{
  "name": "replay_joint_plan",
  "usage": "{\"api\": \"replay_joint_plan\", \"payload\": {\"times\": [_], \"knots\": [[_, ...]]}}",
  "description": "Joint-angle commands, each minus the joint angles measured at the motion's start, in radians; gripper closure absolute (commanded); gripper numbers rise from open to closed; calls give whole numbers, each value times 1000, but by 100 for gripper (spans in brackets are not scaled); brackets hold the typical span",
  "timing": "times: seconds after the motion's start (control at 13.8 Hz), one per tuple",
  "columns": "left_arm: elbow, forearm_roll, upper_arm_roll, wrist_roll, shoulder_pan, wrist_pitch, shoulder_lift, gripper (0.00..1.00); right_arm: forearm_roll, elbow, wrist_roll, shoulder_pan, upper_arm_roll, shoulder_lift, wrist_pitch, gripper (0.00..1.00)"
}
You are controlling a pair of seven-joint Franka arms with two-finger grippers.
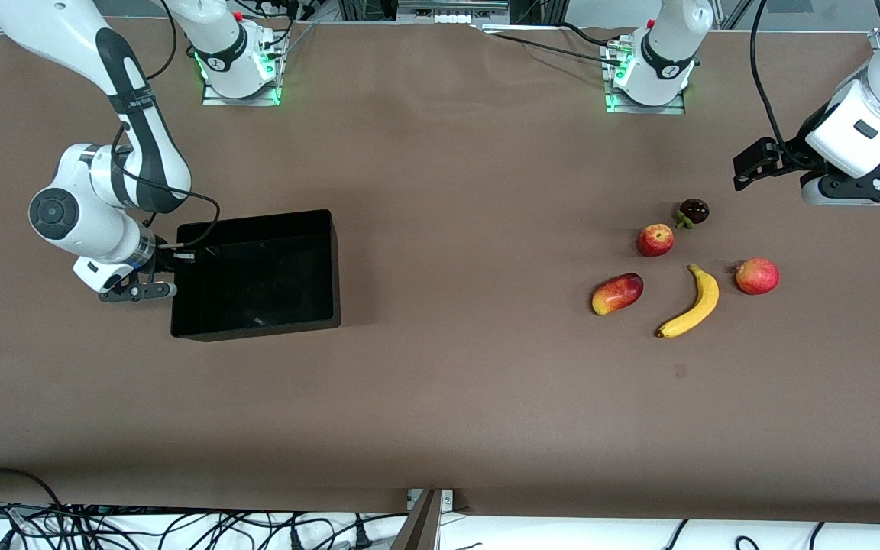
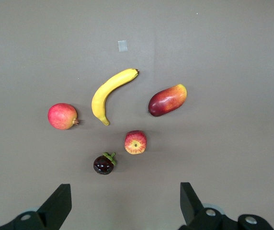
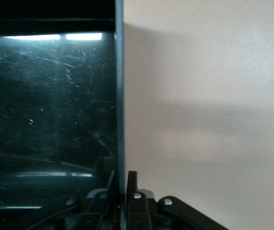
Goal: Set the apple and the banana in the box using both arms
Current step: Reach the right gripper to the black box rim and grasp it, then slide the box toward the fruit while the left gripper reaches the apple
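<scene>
The small red apple lies among the fruits toward the left arm's end of the table, and shows in the left wrist view. The yellow banana lies nearer to the front camera than the apple, and also shows there. The black box stands toward the right arm's end and is empty. My right gripper is shut on the box's end wall, one finger inside and one outside. My left gripper is open and empty, up over bare table beside the fruits.
A red-and-yellow mango lies beside the banana toward the box. A pink-red round fruit lies beside the banana toward the left arm's end. A dark purple fruit with a green stem lies just farther than the apple. Bare brown table separates box and fruits.
</scene>
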Motion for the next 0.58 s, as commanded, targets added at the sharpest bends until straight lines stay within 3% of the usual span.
{"api": "replay_joint_plan", "payload": {"times": [0.0,0.22,0.51], "knots": [[35,4,0,24,1,-27,17,0,27,62,-11,-2,25,-7,-41,100],[34,4,0,24,1,-37,18,0,132,284,13,26,66,11,-276,100],[22,4,1,21,1,-105,34,0,138,456,241,157,99,62,-402,100]]}}
